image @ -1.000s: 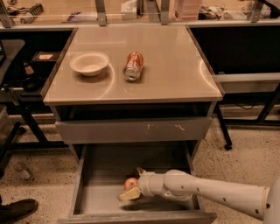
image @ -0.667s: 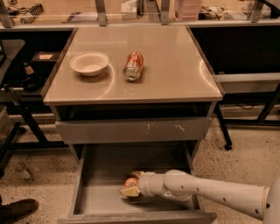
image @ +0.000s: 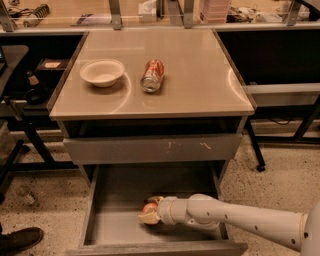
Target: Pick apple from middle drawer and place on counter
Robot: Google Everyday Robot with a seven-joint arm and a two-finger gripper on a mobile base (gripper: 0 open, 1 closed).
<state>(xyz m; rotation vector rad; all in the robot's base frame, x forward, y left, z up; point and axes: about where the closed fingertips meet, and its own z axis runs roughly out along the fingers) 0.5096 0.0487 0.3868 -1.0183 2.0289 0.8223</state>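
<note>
The apple (image: 149, 206), small and red-orange, lies on the floor of the open middle drawer (image: 117, 200), a shallow grey tray pulled out at the bottom of the cabinet. My gripper (image: 148, 210) reaches in from the right on a white arm. Its tan fingers (image: 147, 218) sit on either side of the apple and close against it, and the apple rests low in the drawer. The glossy beige counter (image: 195, 75) lies above, on top of the cabinet.
A white bowl (image: 102, 72) and a dented red-orange soda can (image: 152, 75) lie on the counter's left half. A shut grey drawer front with white scuffs (image: 150, 148) overhangs the open drawer. A cluttered bench (image: 150, 12) runs behind. A shoe (image: 20, 240) is at the bottom left.
The lower finger has drawn up toward the apple, so the fingers now sit tighter around it. The arm has barely moved.
</note>
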